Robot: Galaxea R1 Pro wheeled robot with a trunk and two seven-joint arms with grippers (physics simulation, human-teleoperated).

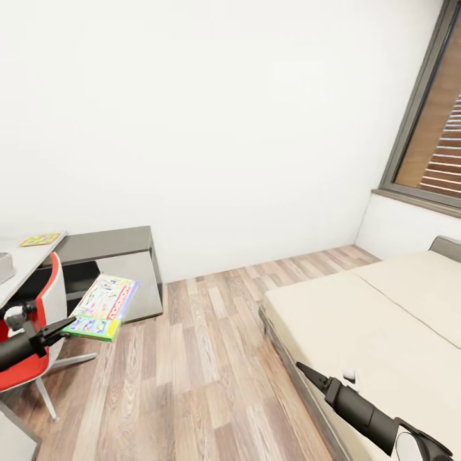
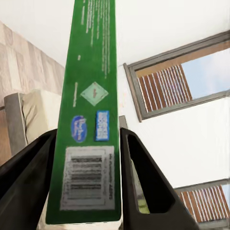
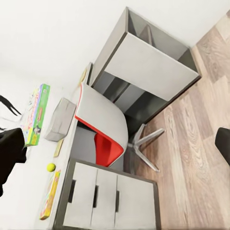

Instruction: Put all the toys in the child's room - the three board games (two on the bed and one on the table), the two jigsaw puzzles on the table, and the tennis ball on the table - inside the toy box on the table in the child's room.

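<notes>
My left gripper is shut on the near edge of a white-green board game with a red strip, held flat in the air beside the chair. In the left wrist view its green side is clamped between both fingers. The table runs along the left, with a jigsaw puzzle at its far end and a corner of the grey toy box. The right wrist view shows the toy box, the tennis ball and a flat colourful toy on the table. My right gripper hangs open over the bed.
A red and white swivel chair stands at the table, close to the held game. A dark grey cabinet sits against the white wall. Grey drawers stand under the table. Wood-plank floor lies between chair and bed. A dark-framed window is at the right.
</notes>
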